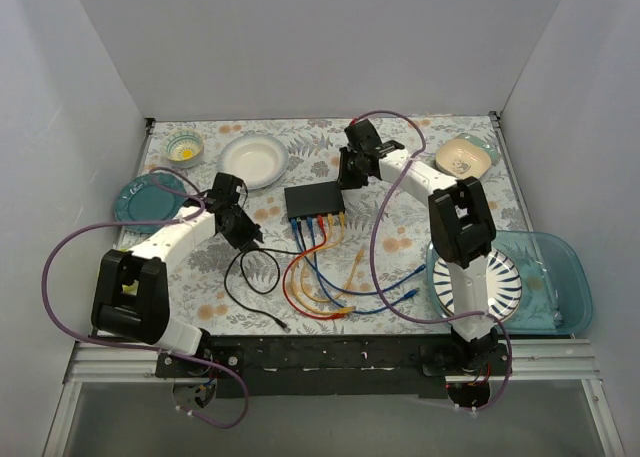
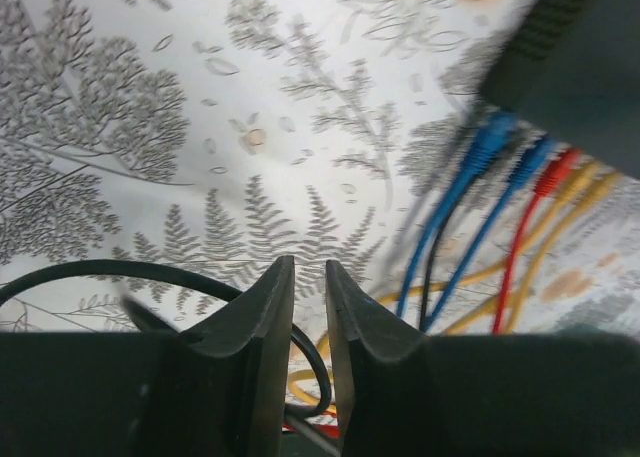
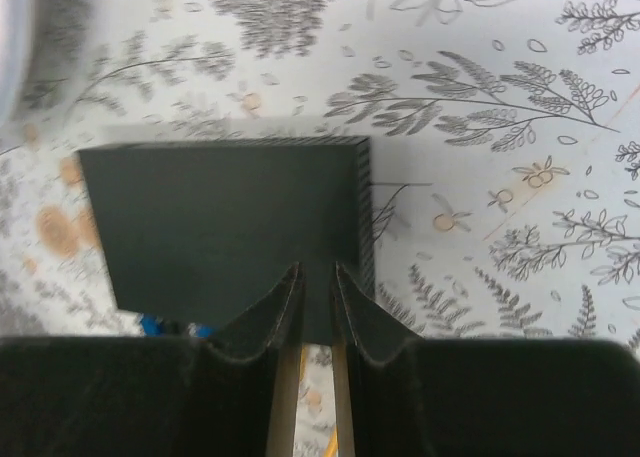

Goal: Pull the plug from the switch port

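Switch (image 1: pixel 312 199), cables plugged. Left gripper (image 2: pixel 309 289) nearly closed, empty; right gripper (image 3: pixel 316 295) nearly closed over switch, empty.

Plain white walls (image 1: pixel 300 47) enclose a floral-patterned table (image 1: pixel 400 237).

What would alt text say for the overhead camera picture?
Two robot arms reach over a leaf-patterned table toward a flat black switch at its centre, the left gripper beside it and the right gripper over its far corner. Blue, red and yellow cables trail from its near edge.
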Controlling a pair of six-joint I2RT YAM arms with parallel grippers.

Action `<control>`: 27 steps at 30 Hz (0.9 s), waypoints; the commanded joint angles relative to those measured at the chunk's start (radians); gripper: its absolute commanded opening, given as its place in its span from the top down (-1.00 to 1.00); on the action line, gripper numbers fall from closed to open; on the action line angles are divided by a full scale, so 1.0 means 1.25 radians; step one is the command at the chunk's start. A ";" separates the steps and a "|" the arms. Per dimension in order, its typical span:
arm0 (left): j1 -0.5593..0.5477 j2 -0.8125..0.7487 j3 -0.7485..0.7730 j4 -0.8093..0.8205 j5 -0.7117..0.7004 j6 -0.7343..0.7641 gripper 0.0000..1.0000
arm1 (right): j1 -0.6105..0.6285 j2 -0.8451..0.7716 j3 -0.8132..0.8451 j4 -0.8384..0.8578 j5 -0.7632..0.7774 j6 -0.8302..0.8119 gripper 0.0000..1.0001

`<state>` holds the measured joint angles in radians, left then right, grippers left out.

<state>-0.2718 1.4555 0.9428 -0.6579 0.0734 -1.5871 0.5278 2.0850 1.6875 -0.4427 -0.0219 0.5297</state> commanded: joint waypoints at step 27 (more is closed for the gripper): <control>-0.001 0.081 -0.063 0.087 0.032 -0.015 0.60 | 0.036 -0.288 -0.486 0.106 -0.067 0.071 0.53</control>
<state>-0.2695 1.6375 0.8978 -0.5331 0.1608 -1.5970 0.5949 1.8465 1.1149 -0.2535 -0.1772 0.6434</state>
